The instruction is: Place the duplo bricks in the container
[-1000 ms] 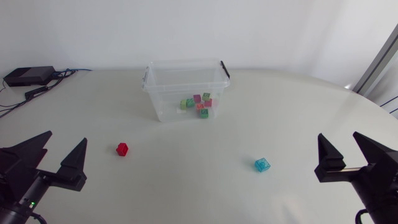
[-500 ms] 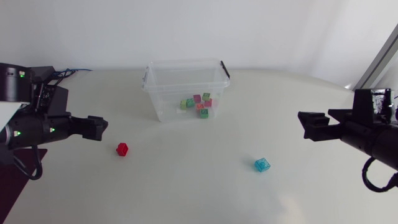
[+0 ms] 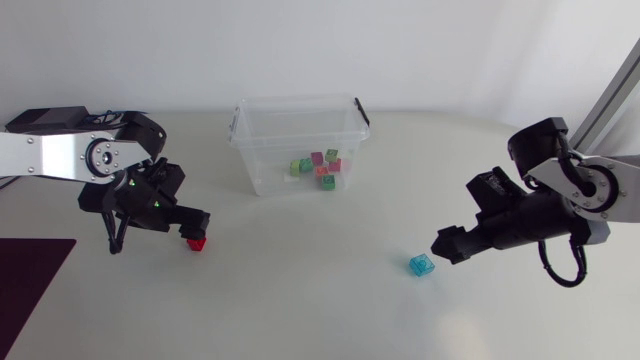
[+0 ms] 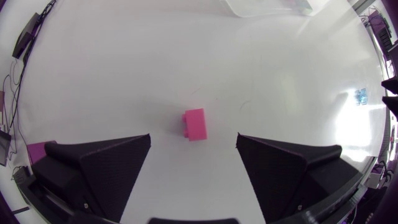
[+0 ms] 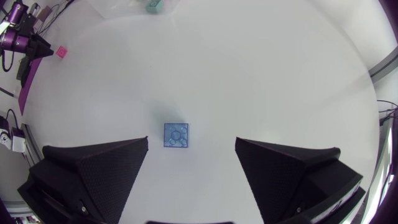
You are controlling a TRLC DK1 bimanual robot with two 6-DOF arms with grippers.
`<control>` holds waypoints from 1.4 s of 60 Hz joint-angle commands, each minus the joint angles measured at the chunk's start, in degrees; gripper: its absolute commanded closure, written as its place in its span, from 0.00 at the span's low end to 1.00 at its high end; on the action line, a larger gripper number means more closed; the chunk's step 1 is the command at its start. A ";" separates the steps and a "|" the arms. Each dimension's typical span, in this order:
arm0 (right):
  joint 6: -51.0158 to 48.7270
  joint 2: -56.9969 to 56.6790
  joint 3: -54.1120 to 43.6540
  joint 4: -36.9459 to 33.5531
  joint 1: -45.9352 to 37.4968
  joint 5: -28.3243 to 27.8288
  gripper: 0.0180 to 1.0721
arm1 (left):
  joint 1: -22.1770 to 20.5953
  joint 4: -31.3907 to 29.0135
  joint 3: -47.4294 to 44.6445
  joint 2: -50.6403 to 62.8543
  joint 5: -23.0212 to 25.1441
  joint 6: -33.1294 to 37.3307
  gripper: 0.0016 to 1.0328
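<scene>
Hovering low over table, right gripper (image 5: 191,140) has fingers spread wide. Translucent blue duplo brick (image 5: 176,135) sits framed between them, untouched, probably lined up for grasp. Left gripper (image 4: 193,135) likewise agape over red duplo brick (image 4: 194,124). Farther back, clear container (image 3: 262,150) holds several bricks (image 3: 318,167), well apart from both loose ones.

The left arm (image 3: 60,158) is being carried from the near edge of the table (image 3: 320,310) out over its surface. The left gripper (image 3: 188,228) is being lowered, fingers spread, right over the red brick (image 3: 197,241), which is being framed between the fingers in the left wrist view. The right arm (image 3: 590,185) is likewise being swung inward, and the right gripper (image 3: 447,247) is being brought down, fingers apart, just beside the blue brick (image 3: 421,264).
</scene>
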 commanded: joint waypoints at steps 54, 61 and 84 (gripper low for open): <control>3.55 15.37 2.17 3.25 14.48 11.86 0.16 | 4.00 0.41 7.40 -17.10 11.66 0.90 0.88; 4.08 15.73 2.52 3.07 15.00 12.21 0.16 | 2.86 -0.56 9.07 -20.18 11.66 0.28 0.88; 2.58 15.81 0.50 4.22 16.41 12.91 0.56 | 1.27 -0.82 9.59 -22.29 11.66 -0.33 0.88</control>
